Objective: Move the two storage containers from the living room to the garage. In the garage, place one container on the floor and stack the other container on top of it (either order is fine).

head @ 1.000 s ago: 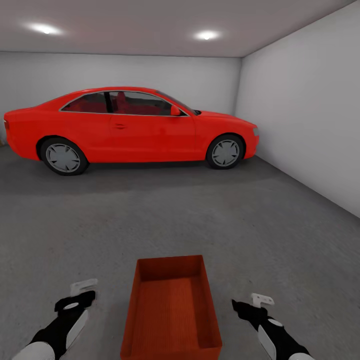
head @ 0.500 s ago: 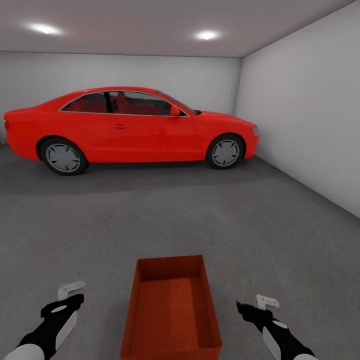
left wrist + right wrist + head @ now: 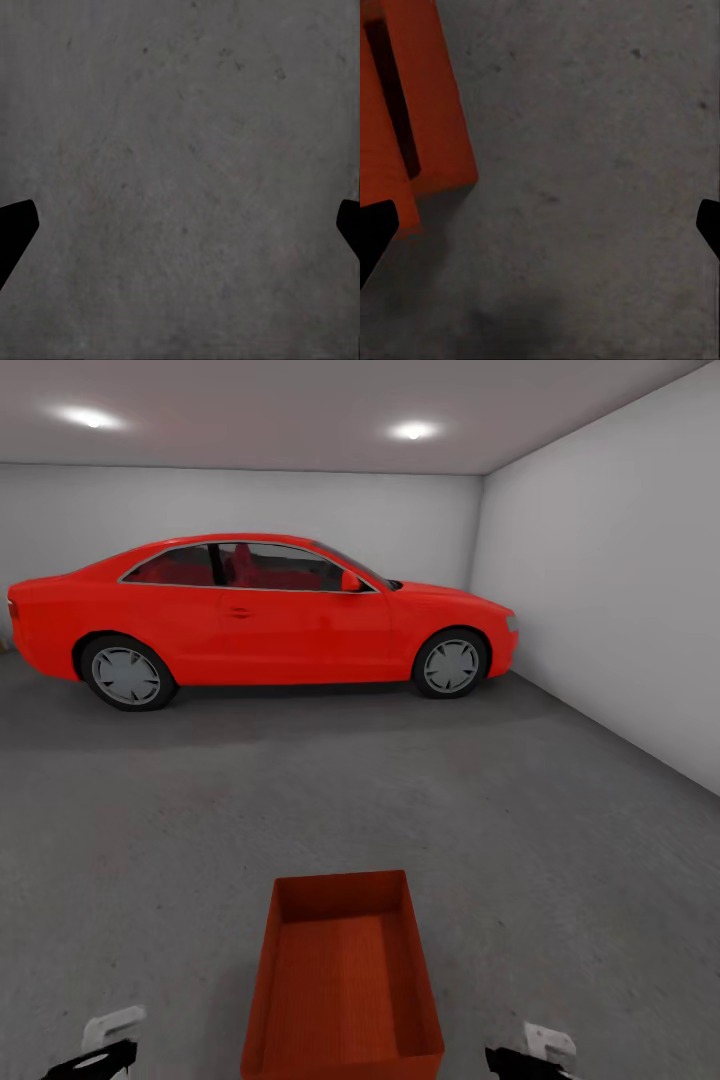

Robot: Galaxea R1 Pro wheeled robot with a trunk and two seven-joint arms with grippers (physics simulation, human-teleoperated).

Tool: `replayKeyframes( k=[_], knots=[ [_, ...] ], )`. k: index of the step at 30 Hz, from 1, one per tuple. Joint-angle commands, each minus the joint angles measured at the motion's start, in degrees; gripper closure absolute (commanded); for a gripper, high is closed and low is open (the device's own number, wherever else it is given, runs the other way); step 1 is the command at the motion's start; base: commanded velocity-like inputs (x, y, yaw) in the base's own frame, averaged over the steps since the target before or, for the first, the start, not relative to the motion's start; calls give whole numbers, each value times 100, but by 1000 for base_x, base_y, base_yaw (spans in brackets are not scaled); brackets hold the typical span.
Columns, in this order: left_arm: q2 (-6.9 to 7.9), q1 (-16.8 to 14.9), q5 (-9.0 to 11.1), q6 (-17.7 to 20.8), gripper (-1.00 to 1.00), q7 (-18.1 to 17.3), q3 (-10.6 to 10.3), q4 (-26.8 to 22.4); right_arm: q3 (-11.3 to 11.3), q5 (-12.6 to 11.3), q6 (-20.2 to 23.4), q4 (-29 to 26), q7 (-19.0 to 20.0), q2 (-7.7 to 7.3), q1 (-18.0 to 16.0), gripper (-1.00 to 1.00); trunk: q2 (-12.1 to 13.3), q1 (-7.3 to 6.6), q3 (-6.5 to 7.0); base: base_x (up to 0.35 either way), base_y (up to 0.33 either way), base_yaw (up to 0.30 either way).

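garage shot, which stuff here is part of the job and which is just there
Job:
- container, orange-red, sitting on the floor
- left gripper and right gripper, both open, holding nothing

Just there:
- red car
- white walls
- ceiling spotlights

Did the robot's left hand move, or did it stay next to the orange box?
Yes. The left gripper has pulled back toward the robot, down the head view, while the storage container and the red car stayed put.
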Motion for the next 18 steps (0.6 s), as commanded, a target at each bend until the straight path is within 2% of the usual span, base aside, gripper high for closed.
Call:
replayKeyframes(
  k=[1, 5, 13, 16, 18],
  knots=[
    [3, -3, 25, -122, -100, 0, -13, 261, -37, 12, -135, 116, 27, -8, 98, -100, -2, -1, -3, 0, 0, 0],
    [4, 81, 29, -200, -100, 0, -23, 543, -28, 27, -475, 220, 26, -11, 395, -100, -2, -1, -3, 0, 0, 0],
    [-9, 389, 25, -218, -100, -9, -39, 600, -22, 46, -880, 247, 26, -5, 890, -100, -2, -1, -3, 0, 0, 0],
    [-16, 502, 24, -223, -100, -60, -42, 601, -16, 54, -1008, 254, 26, -5, 960, -100, -2, -1, -3, 0, 0, 0],
    [-18, 569, 28, -220, -100, -149, -43, 605, -11, 156, -1052, 302, 26, -5, 997, -100, -2, -1, -3, 0, 0, 0]
  ],
)
